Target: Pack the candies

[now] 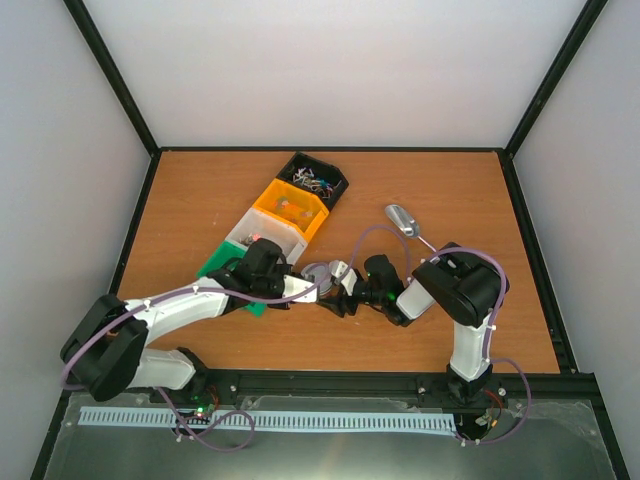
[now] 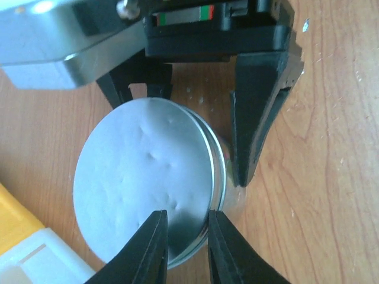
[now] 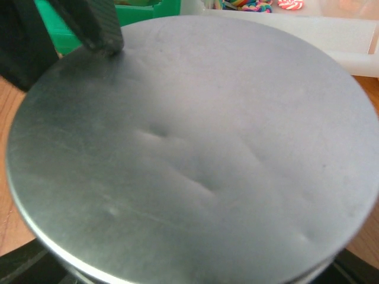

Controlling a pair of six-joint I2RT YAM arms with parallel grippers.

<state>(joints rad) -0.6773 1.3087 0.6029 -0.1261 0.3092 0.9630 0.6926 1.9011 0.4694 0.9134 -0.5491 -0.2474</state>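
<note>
Nearest to the right wrist camera, a round metal lid (image 3: 189, 154) fills almost the whole view. It sits on a small jar (image 2: 220, 171) near the middle of the desk (image 1: 200, 190). The right pincer (image 2: 189, 139) has one finger on each side of this jar, against its wall as far as one can see, so it seems clamped on the jar. The left pincer (image 2: 188, 239) comes from the opposite side with its two fingers almost together over the edge of the lid. Whether they grip the rim or only hang above it cannot be told.

The candies (image 3: 249, 5) are in the row of bins to the left of the jar. There is a heap in the black bin (image 1: 343, 183) at the far end, a few in the orange bin (image 1: 305, 225), and some in the white bin (image 3: 331, 29) just behind the lid.

Each candy is probably very light, hard inside, with a thin wrapper that may slip and crackle. A pinch on a single piece looks unsure, because the fingers are wide beside it. Taking many at once with the scoop (image 1: 402, 220), which lies on the desk to the right, well apart from both pincers, seems easier.

The candies lie jumbled and point in every direction, so no common long axis exists. The axis of a single piece is too small to read.
</note>
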